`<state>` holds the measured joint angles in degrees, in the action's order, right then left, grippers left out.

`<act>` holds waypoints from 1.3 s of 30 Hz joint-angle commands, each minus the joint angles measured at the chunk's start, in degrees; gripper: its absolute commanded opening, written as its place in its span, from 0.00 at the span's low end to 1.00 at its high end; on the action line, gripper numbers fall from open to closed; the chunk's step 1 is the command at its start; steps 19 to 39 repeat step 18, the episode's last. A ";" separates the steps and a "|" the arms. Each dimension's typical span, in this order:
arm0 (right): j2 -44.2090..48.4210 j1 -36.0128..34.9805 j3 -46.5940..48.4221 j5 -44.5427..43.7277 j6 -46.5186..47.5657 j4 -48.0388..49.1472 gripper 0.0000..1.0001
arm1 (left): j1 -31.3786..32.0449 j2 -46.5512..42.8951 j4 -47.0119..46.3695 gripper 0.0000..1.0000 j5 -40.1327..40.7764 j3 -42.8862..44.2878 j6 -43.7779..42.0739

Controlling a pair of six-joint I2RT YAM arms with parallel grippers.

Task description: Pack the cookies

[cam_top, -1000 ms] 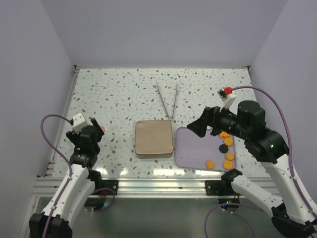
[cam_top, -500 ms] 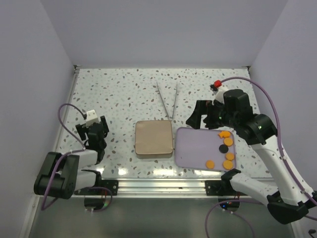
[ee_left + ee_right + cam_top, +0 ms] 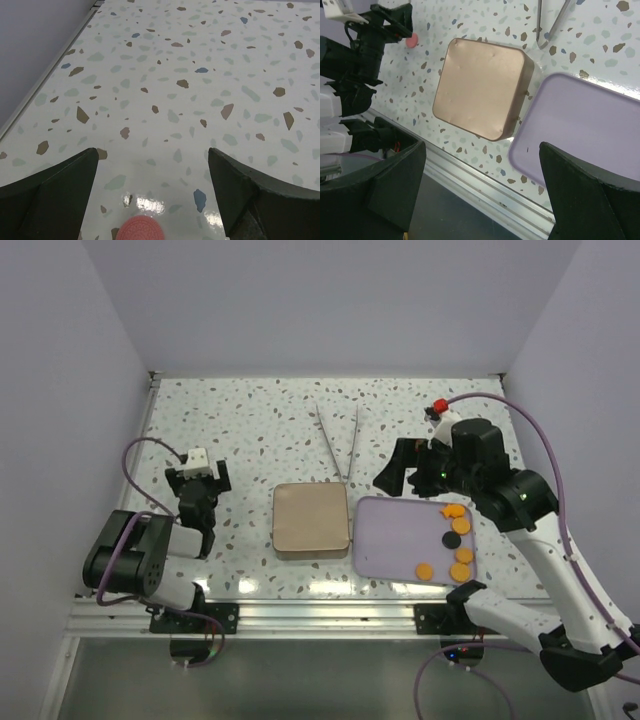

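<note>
Several orange cookies (image 3: 461, 526) and a black one (image 3: 451, 538) lie along the right side of a lavender tray (image 3: 395, 540). A pink cookie (image 3: 141, 229) lies on the speckled table just short of my left gripper (image 3: 152, 150), which is open and low over the table at the left (image 3: 200, 484). The same pink cookie (image 3: 411, 41) shows beside that gripper in the right wrist view; the top view hides it. My right gripper (image 3: 397, 468) hangs open and empty above the tray's far left corner (image 3: 481, 150).
A square brown tin (image 3: 311, 520) sits left of the tray, nearly touching it. Metal tongs (image 3: 338, 440) lie behind the tin. Side walls bound the table, and an aluminium rail (image 3: 320, 612) runs along its near edge.
The left arm has folded back and its gripper swung toward the table's far side, over the pink cookie's spot, opening slightly wider. The right gripper sank and shifted back from the tray.
</note>
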<state>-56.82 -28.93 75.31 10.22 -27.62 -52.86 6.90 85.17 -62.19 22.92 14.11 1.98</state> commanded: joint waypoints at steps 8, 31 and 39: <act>3.73 -0.16 -5.78 -0.20 -2.53 7.33 0.99 | -1.45 1.58 -16.38 1.00 -4.28 -5.32 -1.27; 5.40 -0.16 -8.86 -7.74 -1.56 10.76 0.96 | -1.45 1.58 -17.43 1.00 -4.20 -5.32 -1.36; 5.40 -0.16 -8.86 -7.74 -1.56 10.76 0.96 | -1.45 1.58 -17.43 1.00 -4.20 -5.32 -1.36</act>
